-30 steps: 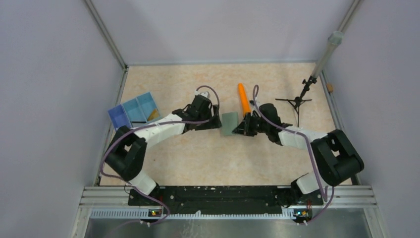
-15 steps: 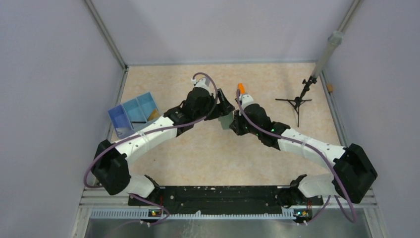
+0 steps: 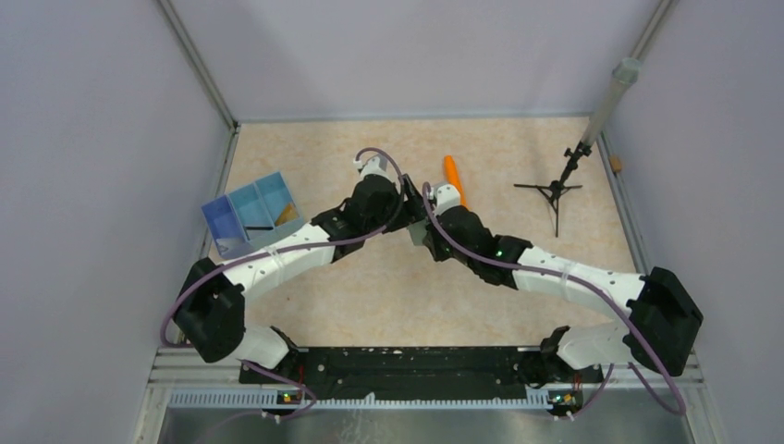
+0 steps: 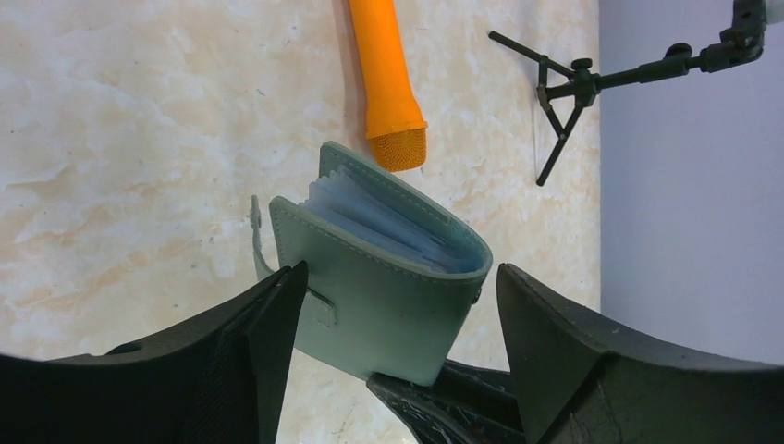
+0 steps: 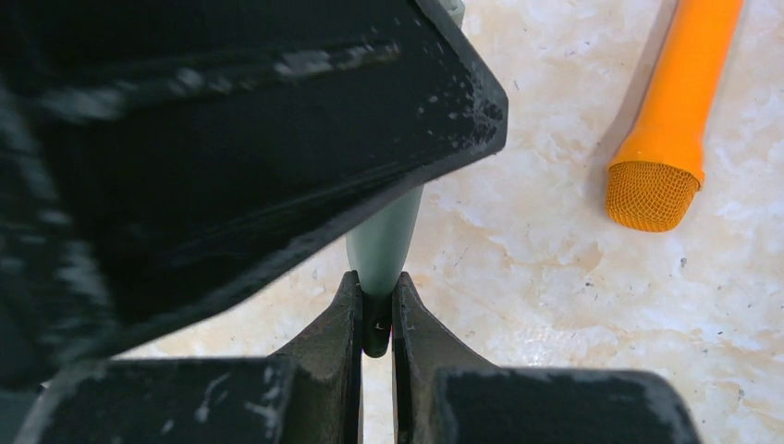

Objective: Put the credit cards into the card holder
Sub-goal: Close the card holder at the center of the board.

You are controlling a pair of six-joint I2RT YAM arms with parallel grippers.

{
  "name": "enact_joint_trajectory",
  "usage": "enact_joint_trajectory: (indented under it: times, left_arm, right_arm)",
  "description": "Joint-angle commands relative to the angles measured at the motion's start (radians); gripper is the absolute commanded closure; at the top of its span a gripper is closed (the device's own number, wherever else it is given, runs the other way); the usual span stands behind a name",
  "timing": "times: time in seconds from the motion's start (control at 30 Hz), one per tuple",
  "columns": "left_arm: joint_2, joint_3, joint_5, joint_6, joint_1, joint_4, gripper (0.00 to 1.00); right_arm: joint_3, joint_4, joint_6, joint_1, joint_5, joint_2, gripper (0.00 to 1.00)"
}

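Both arms are bolted at the near edge of the worktop (image 3: 370,296) and reach inward until their wrists meet near its centre. The right fingers (image 5: 337,324) are pressed together on the lower edge of the card holder (image 4: 379,287), gripping it. The holder stands partly open, with its clear inner sleeves showing at the top. The left fingers (image 4: 268,342) are spread wide, one on each side of the card holder, and grip nothing. Whether the nearer fingertip touches the cover cannot be determined. To the left, level with the wrists, lies the blue tray (image 3: 226,222), with three compartments. Of the credit cards (image 3: 287,213), a gold-tan piece shows in its right-hand compartment. Just beyond the card holder an orange cylinder (image 4: 388,83) lies flat on the worktop. Farther right, near the far edge, stands a small black tripod (image 3: 555,190).
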Motion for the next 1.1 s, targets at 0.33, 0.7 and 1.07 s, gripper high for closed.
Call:
enact_joint_trajectory:
  times: [0.33, 0.7, 1.07]
  left_arm:
    - [0.030, -0.046, -0.046, -0.014, -0.026, 0.075, 0.75]
    - [-0.067, -0.112, -0.128, 0.063, -0.019, 0.061, 1.00]
    - [-0.335, -0.367, 0.200, 0.186, 0.065, 0.374, 1.00]
  right_arm:
    - [0.117, 0.015, -0.038, 0.117, 0.160, 0.048, 1.00]
    - [0.102, -0.134, -0.044, 0.105, 0.222, -0.058, 0.27]
    - [-0.093, 0.113, 0.048, -0.314, -0.651, -0.211, 0.17]
